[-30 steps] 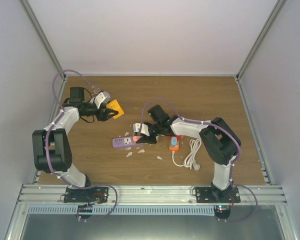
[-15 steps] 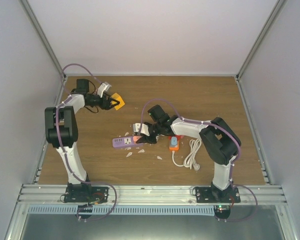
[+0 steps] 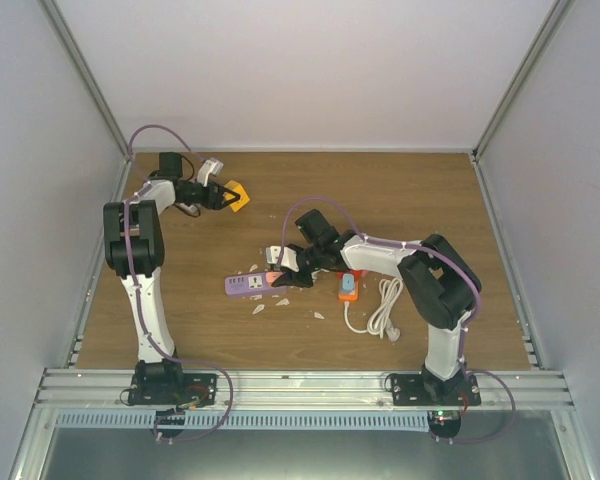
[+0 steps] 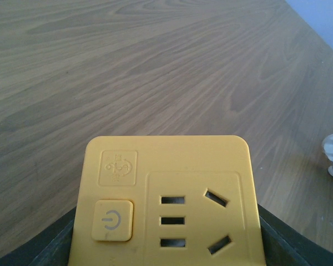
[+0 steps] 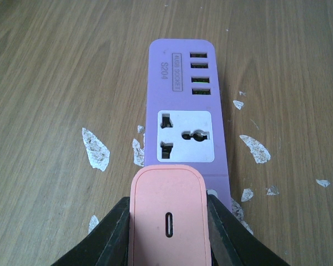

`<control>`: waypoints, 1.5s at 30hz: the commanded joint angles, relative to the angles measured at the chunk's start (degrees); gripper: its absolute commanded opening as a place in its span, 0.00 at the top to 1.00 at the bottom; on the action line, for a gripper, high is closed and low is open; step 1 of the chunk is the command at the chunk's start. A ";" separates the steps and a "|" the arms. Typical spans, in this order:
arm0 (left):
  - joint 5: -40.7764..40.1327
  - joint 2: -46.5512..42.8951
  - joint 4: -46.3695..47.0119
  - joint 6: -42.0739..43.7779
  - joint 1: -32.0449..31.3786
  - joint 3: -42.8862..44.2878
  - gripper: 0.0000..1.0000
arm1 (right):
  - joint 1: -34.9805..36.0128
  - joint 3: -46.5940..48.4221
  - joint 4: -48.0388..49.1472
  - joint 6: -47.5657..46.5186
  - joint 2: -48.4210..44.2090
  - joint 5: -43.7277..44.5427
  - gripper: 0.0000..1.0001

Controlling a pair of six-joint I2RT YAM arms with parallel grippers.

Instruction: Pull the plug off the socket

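Wood-grain brown counter point(image 3: 380, 190) under pale walls point(image 3: 310, 70), with long purple plastic power strip point(image 5: 183, 111) lying flat mid-counter. At far left, square yellow plastic socket block point(image 4: 166, 205) clamped in left gripper point(image 3: 223, 196). Right gripper point(image 3: 282, 277) clenched on rounded salmon-pink plug point(image 5: 168, 221) at strip's right end.

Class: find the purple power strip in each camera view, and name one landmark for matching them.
Top external: purple power strip lies mid-table, flat.
Left wrist: not in it.
Right wrist: purple power strip fills the centre, stretching away.
Shared landmark: pink charger on its right end from above, near end at the wrist.
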 commanded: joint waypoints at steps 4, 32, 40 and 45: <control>0.36 3.62 1.13 -2.02 0.39 4.76 0.58 | 0.59 -1.31 -3.57 -0.65 4.70 6.32 0.97; -9.73 -8.04 0.45 2.82 0.61 3.64 0.05 | 0.68 -1.31 -3.33 -0.39 4.21 5.72 0.96; -10.04 -21.00 -4.73 16.37 0.61 -8.63 0.06 | 0.72 -1.55 -2.50 0.35 3.69 5.54 0.96; -9.91 -30.32 -8.17 27.28 0.61 -19.37 0.06 | 0.69 -1.66 -2.19 0.58 3.43 5.07 0.96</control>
